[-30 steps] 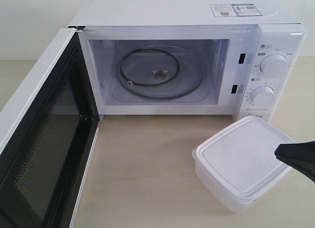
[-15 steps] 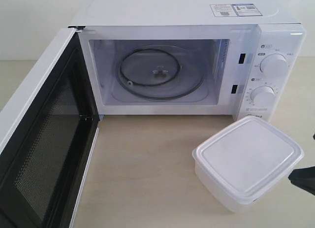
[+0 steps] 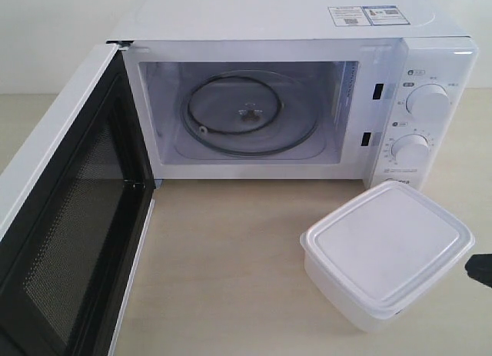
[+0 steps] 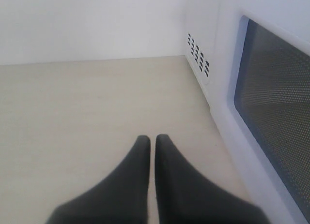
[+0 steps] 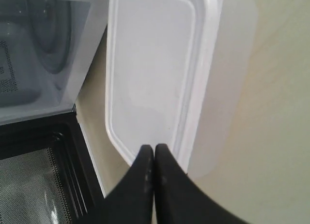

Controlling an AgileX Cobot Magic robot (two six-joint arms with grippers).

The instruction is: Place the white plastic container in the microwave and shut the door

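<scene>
The white plastic container (image 3: 388, 252) stands lidded on the table in front of the microwave's (image 3: 292, 18) dial panel. The door (image 3: 69, 217) is swung wide open to the left, and the cavity holds only its glass turntable (image 3: 250, 114). My right gripper (image 3: 478, 270) shows as a dark tip at the right edge, just right of the container and apart from it. In the right wrist view it (image 5: 154, 147) is shut and empty, pointing at the container's (image 5: 155, 69) lid rim. My left gripper (image 4: 152, 139) is shut over bare table beside the door's (image 4: 271, 98) outer face.
Two round dials (image 3: 428, 102) sit on the microwave's right panel. Light wooden tabletop (image 3: 223, 264) lies between the open door and the container. Vent holes (image 4: 198, 53) mark the microwave's side wall near my left gripper.
My right gripper has drawn back from over the container's right corner, down and to the right, until only its tip shows. The container, door and microwave have not moved.
</scene>
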